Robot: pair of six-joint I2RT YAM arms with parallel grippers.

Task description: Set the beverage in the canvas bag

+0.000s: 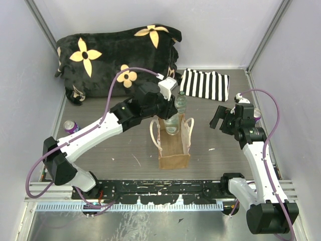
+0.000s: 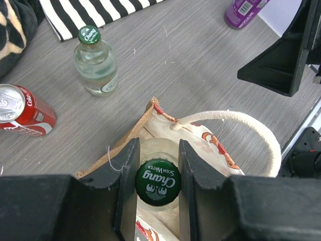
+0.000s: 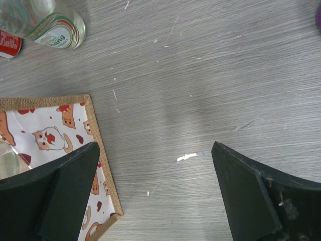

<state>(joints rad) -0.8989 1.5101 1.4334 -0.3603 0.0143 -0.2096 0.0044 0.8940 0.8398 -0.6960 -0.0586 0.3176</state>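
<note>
Left gripper (image 2: pixel 158 146): jaws clamped on one soda bottle (image 2: pixel 157 182), in the mouth of the single canvas bag (image 1: pixel 174 156). Beyond the jaws: one second bottle (image 2: pixel 95 63), one cola can (image 2: pixel 22 113). Right gripper (image 3: pixel 155 150): jaws apart, empty.

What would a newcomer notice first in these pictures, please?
At the centre, the left pincer grips a green-capped glass bottle at the mouth of the canvas bag. Behind it, a black flowered blanket fills the far left corner, with a striped cloth to its right.
</note>
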